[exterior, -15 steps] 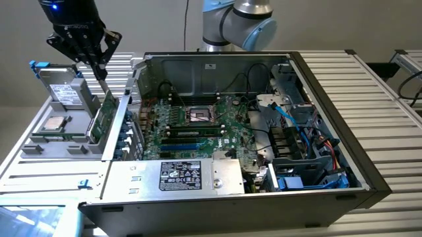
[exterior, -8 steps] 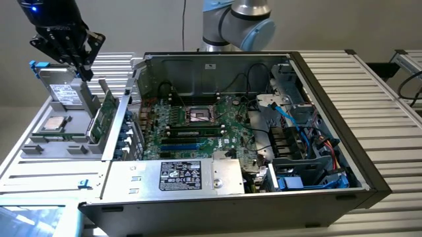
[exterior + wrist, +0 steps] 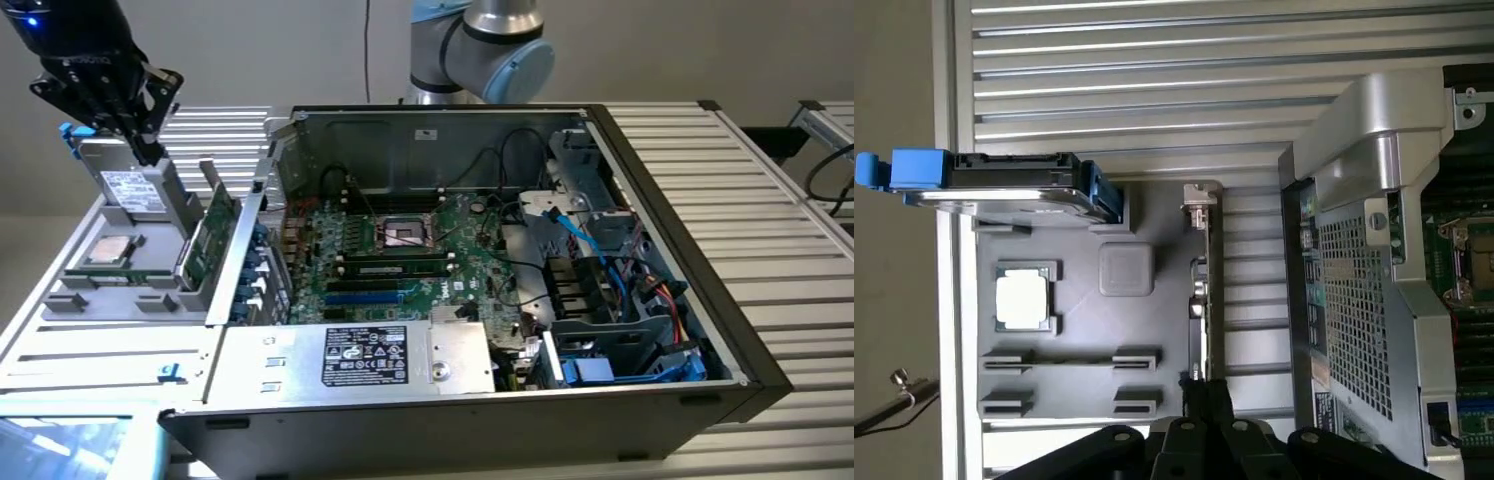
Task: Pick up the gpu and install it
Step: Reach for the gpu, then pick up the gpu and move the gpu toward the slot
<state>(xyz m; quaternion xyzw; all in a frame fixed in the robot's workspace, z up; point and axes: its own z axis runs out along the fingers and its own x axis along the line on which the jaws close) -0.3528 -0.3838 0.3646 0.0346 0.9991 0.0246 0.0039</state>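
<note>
One gpu (image 3: 214, 232) (image 3: 1204, 290) stands on edge in the grey parts tray (image 3: 80, 300) (image 3: 1079, 330), along the side nearest the open computer case (image 3: 641, 400). Its green board face shows in the exterior view, and you can see its silver end bracket (image 3: 1199, 197) in the wrist view. Your gripper (image 3: 147, 150) (image 3: 1206, 395) has its fingers pressed together with nothing between them. It hangs above the tray, clear of the card, and in the wrist view the fingertips line up with the card's thin edge. On the tray beside the gpu you have a CPU (image 3: 107, 252) (image 3: 1024, 300) lying flat and a hard drive (image 3: 134, 190) (image 3: 1004, 185) with a blue tab standing upright. Inside the case, to the exterior view's right of the tray, the motherboard (image 3: 400, 250) lies exposed.
</note>
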